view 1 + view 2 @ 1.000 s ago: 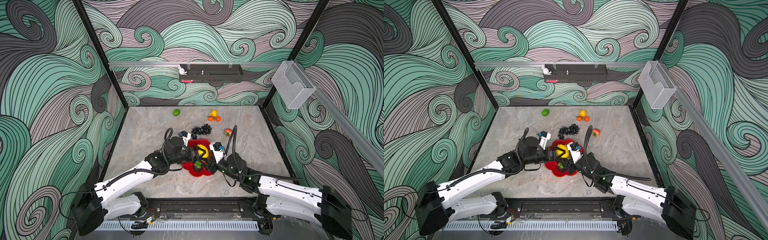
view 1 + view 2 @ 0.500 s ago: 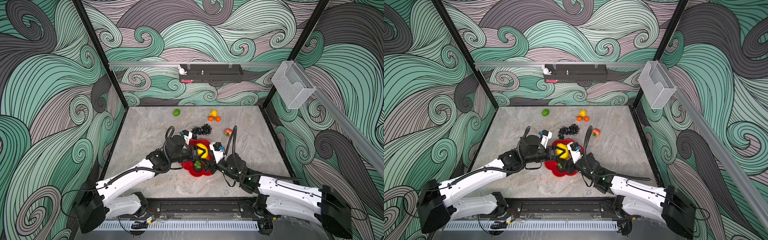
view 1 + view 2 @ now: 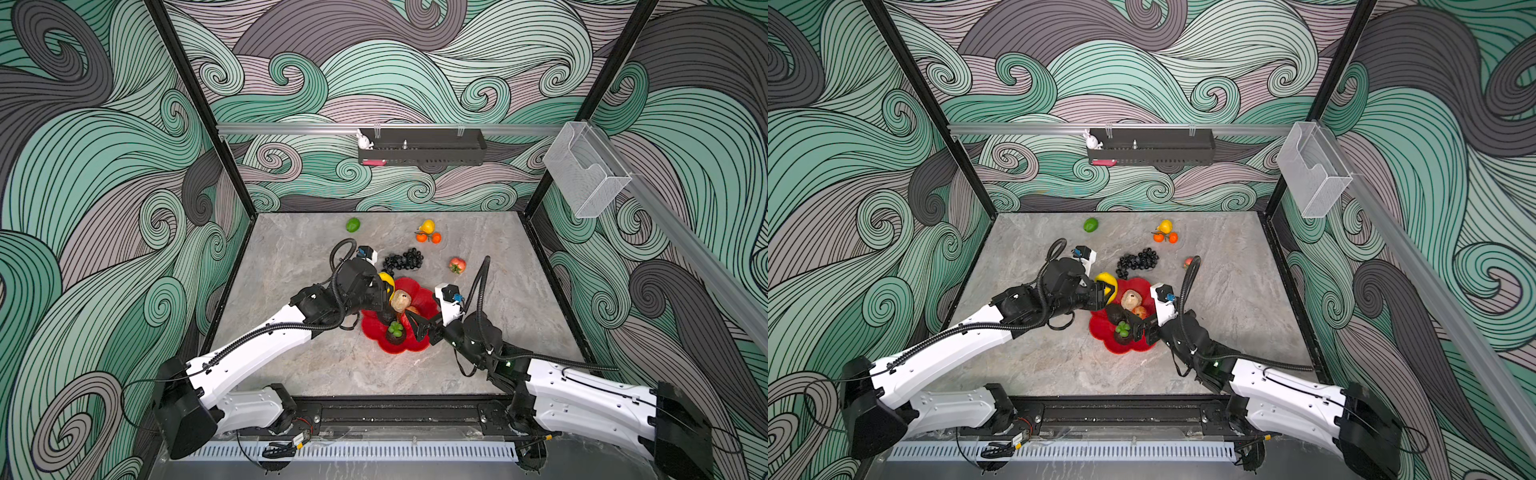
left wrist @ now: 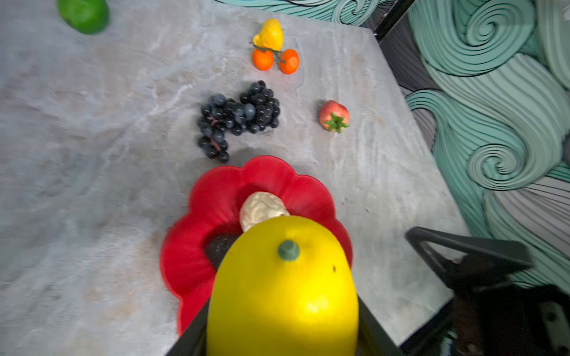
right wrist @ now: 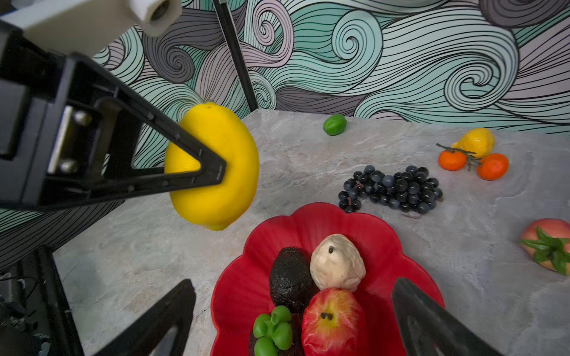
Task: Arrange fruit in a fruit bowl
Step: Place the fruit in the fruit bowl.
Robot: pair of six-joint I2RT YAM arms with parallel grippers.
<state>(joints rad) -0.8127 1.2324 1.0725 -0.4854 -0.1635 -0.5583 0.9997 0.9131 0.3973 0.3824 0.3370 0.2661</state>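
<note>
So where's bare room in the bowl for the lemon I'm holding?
Bare floor: the bowl's far lobes, between pear and the rim facing the grapes, and the strip beside the avocado toward the left arm. Crowded near side: avocado, pear, apple, mangosteen, open right gripper above.

Top views look down; close wrist views share the bowl (image 4: 185,265).

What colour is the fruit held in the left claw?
Bright yellow: a lemon, clearest in the right wrist view.
</note>
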